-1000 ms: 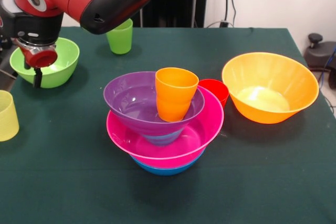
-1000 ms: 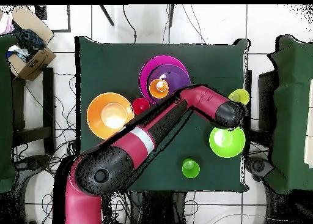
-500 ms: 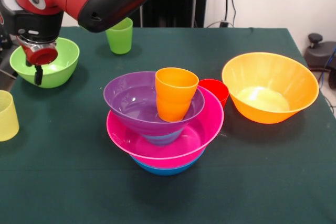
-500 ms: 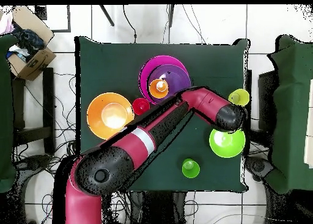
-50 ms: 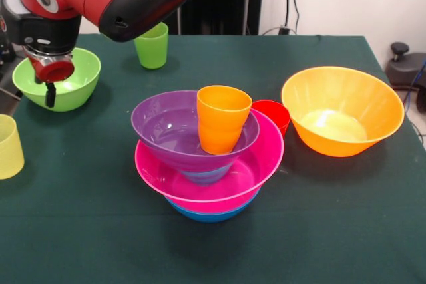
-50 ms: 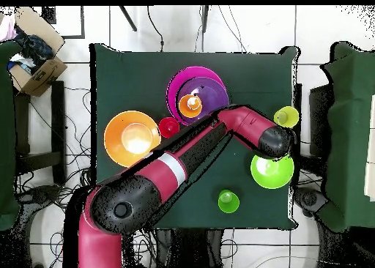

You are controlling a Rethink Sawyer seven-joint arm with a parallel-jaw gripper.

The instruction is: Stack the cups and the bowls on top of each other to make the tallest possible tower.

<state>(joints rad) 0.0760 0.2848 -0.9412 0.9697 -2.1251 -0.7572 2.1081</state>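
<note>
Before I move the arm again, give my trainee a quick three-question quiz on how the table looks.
1. True or false: the orange cup stands inside the purple bowl.
2. Which bowl is the gripper over?
A. the orange bowl
B. the lime green bowl
C. the pink bowl
3. Fill in: at the bottom of the pile, under the pink bowl, sits a ____ bowl.

Key: 1 true; 2 B; 3 blue.
</note>
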